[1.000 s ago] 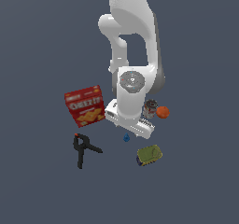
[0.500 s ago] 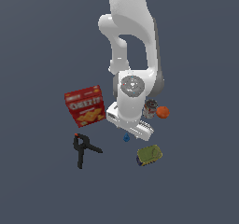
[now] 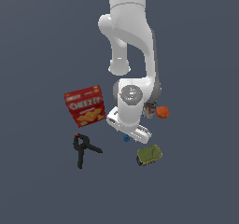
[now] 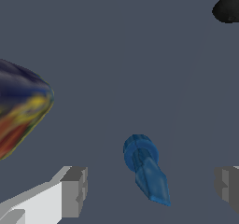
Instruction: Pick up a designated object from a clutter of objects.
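Grey fingers (image 4: 74, 190) stand wide apart in the wrist view, one on each side of the blue piece (image 4: 142, 167), and neither touches it. You have the gripper (image 4: 151, 190) straddling the target, which lies flat on the counter (image 4: 116, 55) with its round head at one end and a tapered tip at the other. In the exterior view the blue piece shows only as a speck just under the wrist housing, between the black clamp (image 3: 84, 148) and the yellow-green tin (image 3: 149, 155).

Judge it as very light and rigid, with smooth faces likely to slip or squirt out if squeezed off-centre. Take it across the thicker body near the round head, not at the thin tip, and go low enough that the pads close on its widest part.

Plain dark grey counter, featureless and matte, runs out on every side. A dark, multicoloured object (image 4: 21, 111) sits near one finger in the wrist view; you cannot tell which item it is. Beyond the arm, the Cheez-It box (image 3: 85, 105) and orange ball (image 3: 162, 112) stand apart from the blue piece.
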You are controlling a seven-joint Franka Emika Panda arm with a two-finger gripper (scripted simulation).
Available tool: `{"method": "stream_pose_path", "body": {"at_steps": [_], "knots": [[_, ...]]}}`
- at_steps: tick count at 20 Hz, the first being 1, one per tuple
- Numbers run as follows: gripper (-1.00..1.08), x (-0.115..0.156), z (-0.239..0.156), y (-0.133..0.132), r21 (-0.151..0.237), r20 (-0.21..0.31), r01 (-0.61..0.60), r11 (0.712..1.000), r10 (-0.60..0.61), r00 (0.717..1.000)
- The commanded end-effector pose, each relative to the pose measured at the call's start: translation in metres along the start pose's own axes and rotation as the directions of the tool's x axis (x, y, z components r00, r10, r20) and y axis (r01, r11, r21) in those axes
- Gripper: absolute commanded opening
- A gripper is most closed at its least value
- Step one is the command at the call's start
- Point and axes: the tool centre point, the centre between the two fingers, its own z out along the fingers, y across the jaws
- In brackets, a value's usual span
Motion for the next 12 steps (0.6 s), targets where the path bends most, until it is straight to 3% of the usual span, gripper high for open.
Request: {"method": "stream_pose_path", "body": {"at_steps": [1,5,6,12], "knots": [[1.00,0.0003,0.0085,-0.0002,0.001,-0.001,-0.001,1.000,0.001,1.000],[1.00,0.0011,0.0125,-0.0006,0.001,-0.001,-0.001,1.000,0.001,1.000],[-1.00,0.0011,0.0125,-0.0006,0.001,-0.001,-0.001,1.000,0.001,1.000],[-1.00,0.0011,0.0125,-0.0006,0.001,-0.001,-0.001,1.000,0.001,1.000]]}}
